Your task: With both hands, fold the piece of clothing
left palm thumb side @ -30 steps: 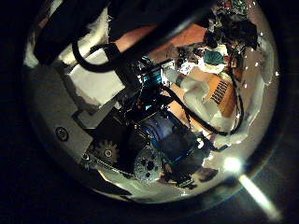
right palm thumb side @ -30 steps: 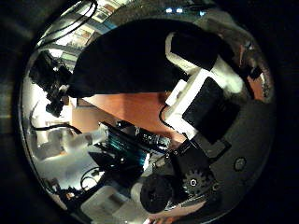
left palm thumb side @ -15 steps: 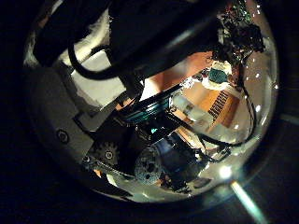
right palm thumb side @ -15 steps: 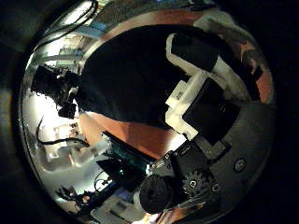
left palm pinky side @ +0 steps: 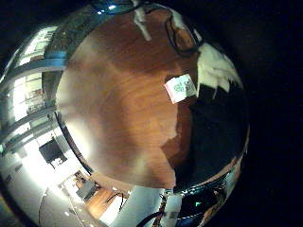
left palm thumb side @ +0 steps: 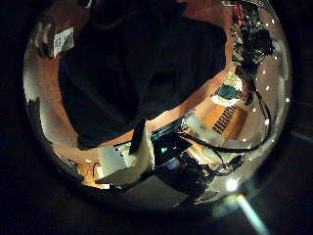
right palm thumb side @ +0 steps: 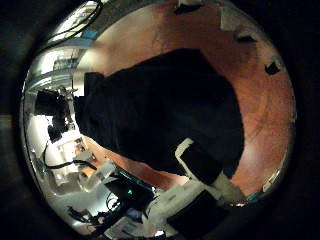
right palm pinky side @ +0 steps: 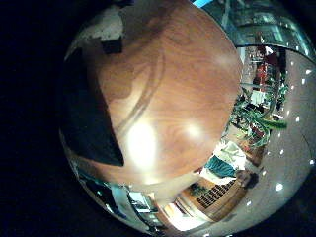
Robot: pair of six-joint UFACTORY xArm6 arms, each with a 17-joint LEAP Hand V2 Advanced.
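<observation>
Both palms now see more dark garment (right palm thumb side: 165, 115); fingers' state unclear.

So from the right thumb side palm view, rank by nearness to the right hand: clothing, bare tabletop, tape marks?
1. clothing, under the right hand.
2. bare tabletop, around the clothing.
3. tape marks, by the table's far edge.

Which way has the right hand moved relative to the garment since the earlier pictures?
Yes, toward it: the garment now fills more of the middle of the view, with the wooden table showing around it, and the right hand covers less of the view.
</observation>
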